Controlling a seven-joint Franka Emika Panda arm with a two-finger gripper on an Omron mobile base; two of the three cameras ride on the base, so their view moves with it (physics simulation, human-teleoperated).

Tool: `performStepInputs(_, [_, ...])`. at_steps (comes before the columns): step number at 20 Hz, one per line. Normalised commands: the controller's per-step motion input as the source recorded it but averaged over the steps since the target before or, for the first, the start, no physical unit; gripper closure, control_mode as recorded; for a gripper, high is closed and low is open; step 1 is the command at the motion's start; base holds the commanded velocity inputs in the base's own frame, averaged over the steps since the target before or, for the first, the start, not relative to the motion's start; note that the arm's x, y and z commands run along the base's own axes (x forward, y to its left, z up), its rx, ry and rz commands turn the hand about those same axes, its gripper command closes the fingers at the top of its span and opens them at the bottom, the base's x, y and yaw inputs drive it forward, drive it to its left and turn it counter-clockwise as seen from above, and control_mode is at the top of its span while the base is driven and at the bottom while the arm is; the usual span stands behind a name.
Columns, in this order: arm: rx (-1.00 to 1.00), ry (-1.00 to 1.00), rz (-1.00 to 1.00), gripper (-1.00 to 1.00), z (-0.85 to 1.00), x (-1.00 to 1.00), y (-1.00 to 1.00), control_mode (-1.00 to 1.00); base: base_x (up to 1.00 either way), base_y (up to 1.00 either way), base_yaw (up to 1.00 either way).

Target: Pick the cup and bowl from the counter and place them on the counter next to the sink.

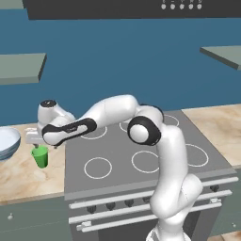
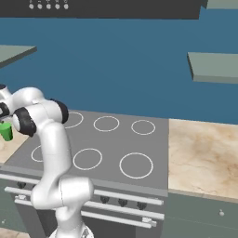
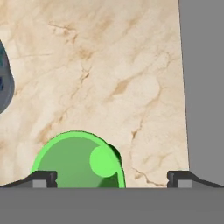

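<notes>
Glossy pale bowl (image 1: pixel 8 142); smooth green cup (image 1: pixel 40 156); marble-patterned counter (image 3: pixel 109 65).

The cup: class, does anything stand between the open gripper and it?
Nothing visible does. The gripper hangs open just above the cup on the counter; the bowl sits apart, off to one side.

Bright green cup (image 3: pixel 76 159); pale blue-white bowl (image 1: pixel 8 141); beige, brown-veined marble surface (image 3: pixel 109 74); grey stovetop (image 1: pixel 141 155) with white burner rings.
</notes>
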Motion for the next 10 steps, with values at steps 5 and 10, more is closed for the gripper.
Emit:
performStepInputs(5, [0.00, 0.00, 0.00, -1.00, -0.19, 0.00, 0.00, -1.00, 0.00, 0.00, 0.00])
performStepInputs(10, [0.00, 0.00, 0.00, -1.00, -0.19, 0.00, 0.00, -1.00, 0.00, 0.00, 0.00])
